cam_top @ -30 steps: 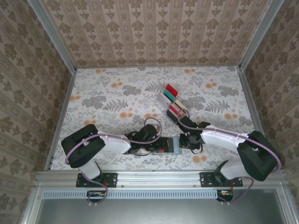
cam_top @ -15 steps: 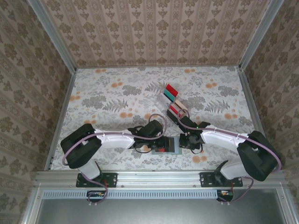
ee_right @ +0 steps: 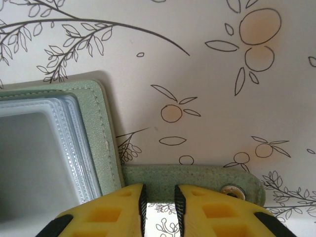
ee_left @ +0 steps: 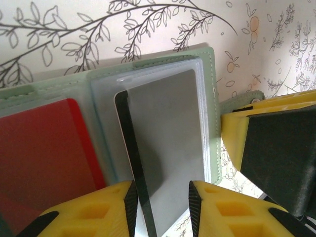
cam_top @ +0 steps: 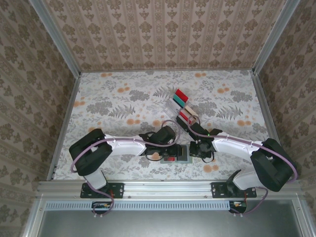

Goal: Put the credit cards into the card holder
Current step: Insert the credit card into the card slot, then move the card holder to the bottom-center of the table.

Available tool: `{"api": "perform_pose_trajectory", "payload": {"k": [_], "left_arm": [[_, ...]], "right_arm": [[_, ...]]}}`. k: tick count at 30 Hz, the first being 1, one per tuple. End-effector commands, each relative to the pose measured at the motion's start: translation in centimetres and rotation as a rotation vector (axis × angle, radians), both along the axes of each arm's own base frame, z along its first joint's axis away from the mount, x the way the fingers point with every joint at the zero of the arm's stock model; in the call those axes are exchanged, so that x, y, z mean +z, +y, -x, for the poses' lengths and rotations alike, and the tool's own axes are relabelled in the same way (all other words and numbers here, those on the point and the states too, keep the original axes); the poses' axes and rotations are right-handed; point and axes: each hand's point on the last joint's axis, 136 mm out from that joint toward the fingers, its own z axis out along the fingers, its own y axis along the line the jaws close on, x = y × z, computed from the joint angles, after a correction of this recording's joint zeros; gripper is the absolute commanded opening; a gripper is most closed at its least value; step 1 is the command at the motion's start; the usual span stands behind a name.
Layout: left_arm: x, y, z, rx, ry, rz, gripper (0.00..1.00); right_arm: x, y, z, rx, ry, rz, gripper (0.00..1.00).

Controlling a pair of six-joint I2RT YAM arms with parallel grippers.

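card part-way into wallet pocket

dark card (ee_left: 168, 148) stands partly inside a clear inner pocket of the grey-green card holder (ee_left: 210, 98), which lies open on the floral counter (ee_right: 207, 74) near its front edge, between the two arms. the left gripper (ee_left: 160, 210) has its yellow fingers (ee_left: 98, 215) narrowly apart on either side of the card's near end; whether they pinch it cannot be told. a red card (ee_left: 39, 148) sits in the neighbouring pocket to the left. the right gripper (ee_right: 159, 200) sets its fingers, a slim gap between them, at the holder's strap (ee_right: 197, 180) beside its metal snap (ee_right: 231, 189); whether they hold it or only press on it cannot be told. farther back, more cards (cam_top: 180, 98) in red, teal and beige stand in a clear rack (cam_top: 168, 107).
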Motion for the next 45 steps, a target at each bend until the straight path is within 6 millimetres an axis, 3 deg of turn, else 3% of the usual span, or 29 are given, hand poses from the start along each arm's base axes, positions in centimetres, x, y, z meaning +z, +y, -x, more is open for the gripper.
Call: {"api": "perform_pose_trajectory", "payload": {"k": [1,8,12,17,24,28,33,35,40,45], "left_arm": [[0.2,-0.9,0.5,-0.062,-0.004,-0.001,0.35],[0.0,-0.6,0.5,-0.061,-0.002,-0.032,0.38],[0.4,1.0,0.0,-0.021,-0.038,-0.080,0.44],[1.4,3.2,-0.7,0.036,-0.086,-0.121,0.57],[2.9,6.4,-2.2,0.136,-0.140,-0.135,0.60],[3.9,8.8,-3.1,0.201,-0.175,-0.144,0.63],[5.5,11.4,-4.2,0.262,-0.225,-0.121,0.69],[6.3,12.2,-4.7,0.290,-0.246,-0.097,0.71],[7.9,14.0,-5.8,0.338,-0.291,-0.048,0.79],[9.3,14.5,-6.7,0.350,-0.318,0.009,0.86]], "right_arm": [[-0.9,1.9,-0.6,0.005,-0.002,-0.080,0.26],[-0.8,1.9,-0.7,0.004,-0.005,-0.079,0.26],[-0.5,2.5,-1.0,0.012,-0.016,-0.109,0.26],[0.4,4.6,-1.7,0.018,-0.039,-0.211,0.26],[0.9,6.8,-2.9,0.012,-0.036,-0.255,0.26],[1.7,6.9,-3.4,0.013,-0.052,-0.232,0.28],[4.9,4.4,-4.4,0.048,-0.148,-0.117,0.33],[7.2,3.0,-5.1,0.074,-0.202,-0.062,0.35],[11.6,0.0,-7.8,0.126,-0.318,0.040,0.42],[15.5,-2.4,-11.5,0.198,-0.397,0.164,0.47]]}}
